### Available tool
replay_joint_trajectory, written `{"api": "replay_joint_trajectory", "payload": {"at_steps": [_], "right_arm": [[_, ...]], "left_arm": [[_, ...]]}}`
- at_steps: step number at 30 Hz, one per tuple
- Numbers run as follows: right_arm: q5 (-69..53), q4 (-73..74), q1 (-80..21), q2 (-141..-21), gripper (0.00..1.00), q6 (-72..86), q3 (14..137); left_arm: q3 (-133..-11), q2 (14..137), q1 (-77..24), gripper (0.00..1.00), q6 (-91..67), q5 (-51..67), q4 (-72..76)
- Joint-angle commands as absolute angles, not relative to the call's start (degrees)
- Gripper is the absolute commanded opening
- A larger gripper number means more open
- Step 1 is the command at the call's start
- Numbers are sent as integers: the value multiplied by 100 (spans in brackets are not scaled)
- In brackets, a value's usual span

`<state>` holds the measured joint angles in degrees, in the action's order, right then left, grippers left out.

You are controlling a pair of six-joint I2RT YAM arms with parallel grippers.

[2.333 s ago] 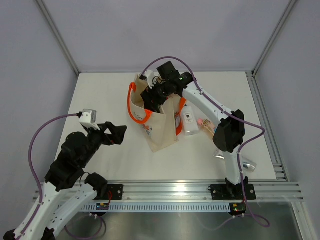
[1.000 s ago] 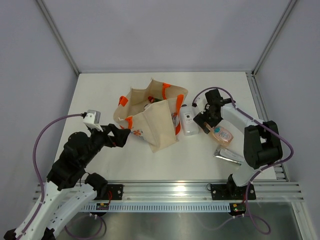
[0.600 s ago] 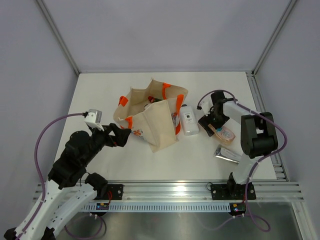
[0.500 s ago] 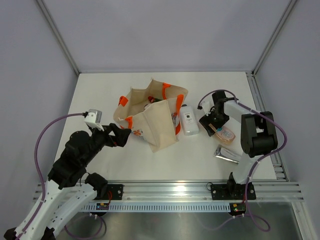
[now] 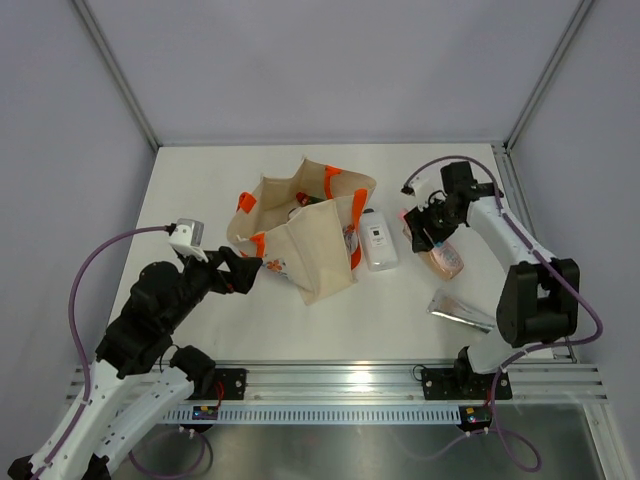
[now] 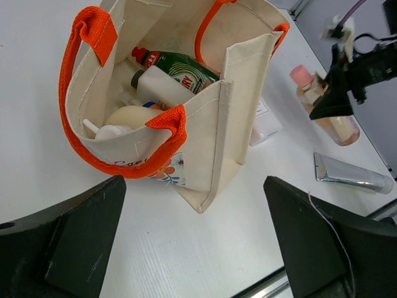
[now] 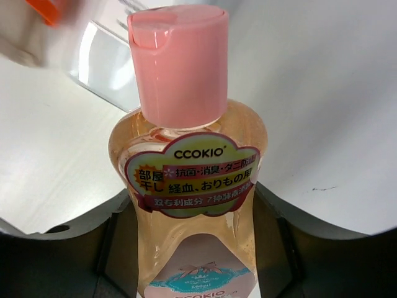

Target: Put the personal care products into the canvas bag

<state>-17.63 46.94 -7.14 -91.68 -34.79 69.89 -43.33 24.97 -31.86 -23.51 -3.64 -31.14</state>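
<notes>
1. Presently, the left gripper (image 5: 243,270) hangs just beside the canvas bag (image 6: 205,143), jaws wide apart and holding nothing.
2. The bag stands open, with several bottles lying inside.
3. The white flat bottle (image 5: 378,242) lies on the table just beside the bag's right wall.
4. The right gripper (image 5: 427,235) has its jaws closed against both sides of the pink bottle (image 7: 189,174). Whether the bottle is off the table is unclear.
5. The silver tube (image 5: 462,312) lies nearby, untouched.
6. Step judged: picking up the pink bottle. The next move calls for lifting it, carrying it leftward over the white flat bottle to the bag mouth, and releasing it.
</notes>
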Motion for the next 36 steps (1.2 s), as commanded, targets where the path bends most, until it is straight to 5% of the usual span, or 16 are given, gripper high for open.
{"api": "replay_joint_trajectory", "payload": {"at_steps": [1, 9, 16, 19, 27, 31, 36], "right_arm": [[-3187, 5122, -782, -8315, 0, -3121, 8170], [-3507, 5212, -2371, -8840, 0, -2506, 10719], [-3552, 4625, -3295, -11271, 0, -1907, 14363], [-3446, 3959, -3410, -11977, 0, -1828, 14931], [-2953, 2953, -3401, -12428, 0, -2531, 14486], [-3427, 2401, -3401, -11358, 0, -2672, 12335], [-4523, 2758, -3410, -10680, 0, -2838, 11226]], "left_arm": [[-4386, 2479, -3182, 99, -2276, -325, -2865], [-4412, 2312, -3182, 99, -2320, -290, -2821], [-4386, 2180, -3182, 99, -2478, -386, -2997], [-4403, 2118, -3190, 99, -2496, -448, -3085], [-4500, 2250, -3182, 99, -2347, -624, -3252], [-4465, 2347, -3182, 99, -2268, -598, -3208], [-4333, 2417, -3182, 99, -2215, -457, -2980]]}}
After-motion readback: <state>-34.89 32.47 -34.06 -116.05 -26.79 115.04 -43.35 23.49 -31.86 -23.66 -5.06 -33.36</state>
